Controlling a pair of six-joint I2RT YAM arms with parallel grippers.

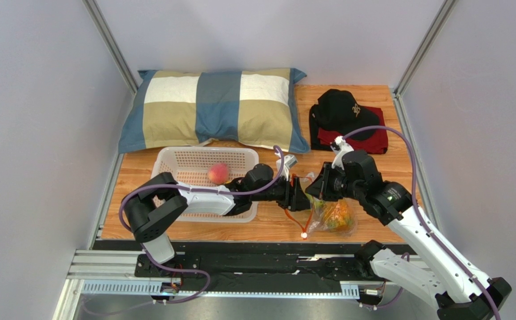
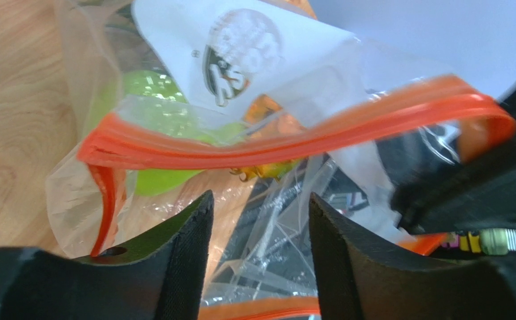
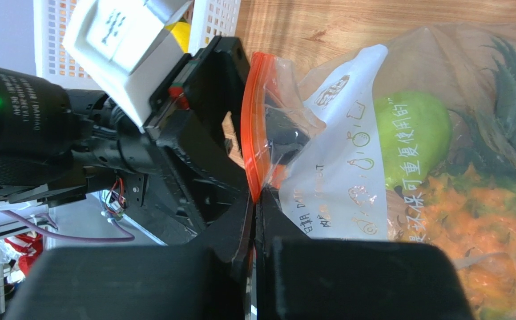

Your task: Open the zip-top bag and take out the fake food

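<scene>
The zip-top bag [image 1: 334, 217] lies on the wooden table by its front edge, its mouth open towards the left. My right gripper [image 3: 254, 200] is shut on the bag's orange zip strip [image 3: 254, 127] and holds that lip up. My left gripper [image 2: 261, 200] is open, its fingers in the bag's mouth between the upper zip strip [image 2: 294, 137] and the lower one, with nothing gripped. Fake food is still inside: a green apple [image 3: 411, 137], a pineapple with green leaves [image 3: 508, 100] and an orange piece [image 1: 337, 215]. A pink-red peach [image 1: 218, 173] lies in the basket.
The white perforated basket [image 1: 174, 160] stands left of the bag, under my left arm. A checked pillow [image 1: 214, 107] lies at the back. A black cap [image 1: 339, 110] on red cloth sits at the back right. Both grippers [image 1: 307, 192] meet close together.
</scene>
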